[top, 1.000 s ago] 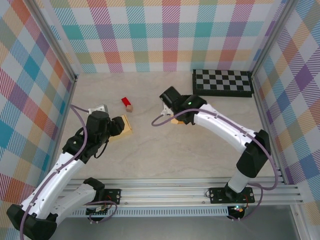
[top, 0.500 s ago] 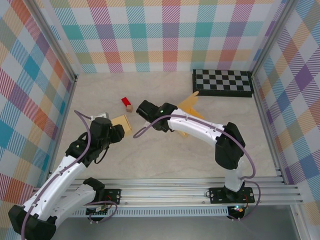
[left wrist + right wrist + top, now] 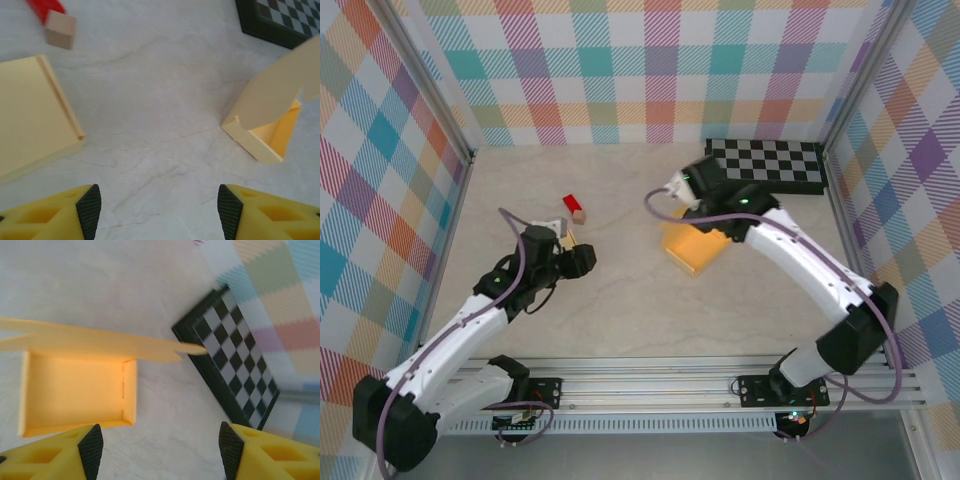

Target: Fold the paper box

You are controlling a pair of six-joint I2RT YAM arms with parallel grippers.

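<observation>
Left gripper (image 3: 159,207): fingers (image 3: 89,210) spread, nothing between them, bare table (image 3: 165,100) under the gap. Flat yellow card (image 3: 35,115) lies just ahead to its left. Red-and-wood block (image 3: 56,22) beyond that.

Right gripper (image 3: 161,445): fingers (image 3: 93,449) spread, holding nothing, hovering above the near side of the box (image 3: 75,390).

Box sits mid-table in the top view (image 3: 695,247), right of centre, beneath the right gripper (image 3: 685,190), near the checker board (image 3: 765,165) and well apart from the left gripper (image 3: 582,258). Tray open, empty inside. Long flap (image 3: 100,342) stands raised over the far wall, not closed.

Judgement: step in hand is closing the flap, so the task is partly done.

How to do it well:
- Right gripper goes to the flap's free edge, not the hinge. Press down slowly so the crease bends rather than buckles.
- Left gripper crosses over and braces a tray wall, since light paper will slide.
- Guide the tabs inside the walls before the last push.
</observation>
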